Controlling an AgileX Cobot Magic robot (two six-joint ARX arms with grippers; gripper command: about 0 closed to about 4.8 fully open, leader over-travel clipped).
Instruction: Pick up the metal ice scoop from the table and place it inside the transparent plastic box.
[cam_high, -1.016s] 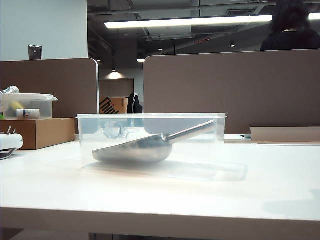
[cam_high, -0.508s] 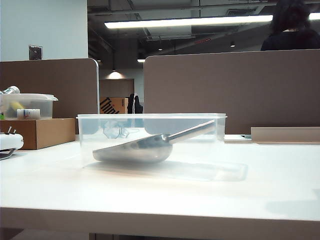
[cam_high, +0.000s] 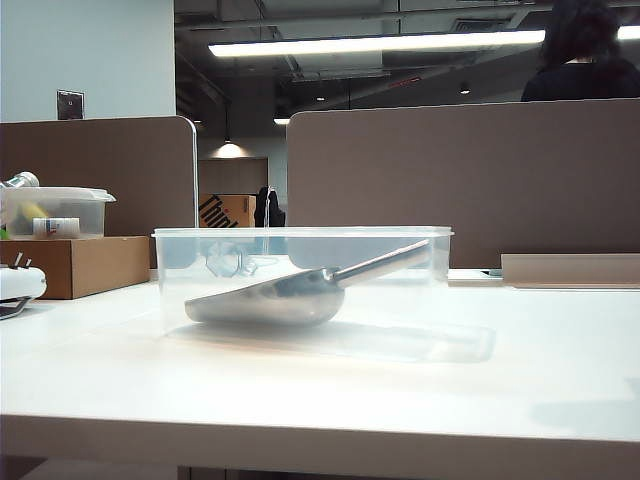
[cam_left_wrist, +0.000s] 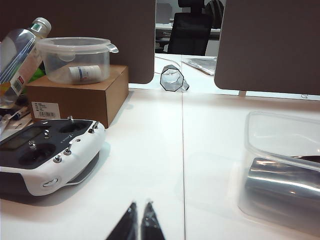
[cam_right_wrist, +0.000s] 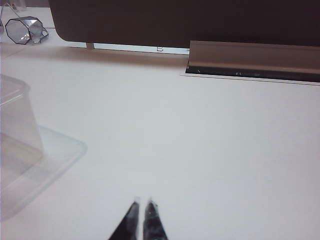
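- The metal ice scoop (cam_high: 272, 297) is already sitting inside the transparent plastic box (cam_high: 300, 262). The bowl lies on the box floor and the handle slants up, leaning on the wall on the side toward the right hand.
- The box stands around the middle of the white counter (cam_high: 330, 385), well back from the thick front edge. There's a flat clear sheet under or beside it that pokes out on the right side; can't tell if it's a lid.
- Left hand (cam_left_wrist: 139, 222): only the two dark fingertips show in its wrist view, pressed together with just a sliver between them, so closed and holding nothing. It hangs low over bare counter, with the box off to one side and the remote to the other. You can see the scoop's shiny bowl (cam_left_wrist: 280, 180) through the box wall (cam_left_wrist: 285, 150) from here.
- Right hand (cam_right_wrist: 141, 220): same deal, tips pinched shut, empty, over bare counter with the box corner (cam_right_wrist: 17, 130) well apart from it.
- Neither hand shows up in the exterior view.
- Near the counter's left edge: a white remote controller (cam_left_wrist: 47, 157) next to a cardboard box (cam_left_wrist: 80, 95), which has a small lidded clear container (cam_left_wrist: 75, 60) on top. A plastic bottle (cam_left_wrist: 20, 55) leans beside that.
- A clear octagonal glass (cam_left_wrist: 172, 80) lies on its side toward the back edge, by the brown partitions (cam_high: 470, 180).
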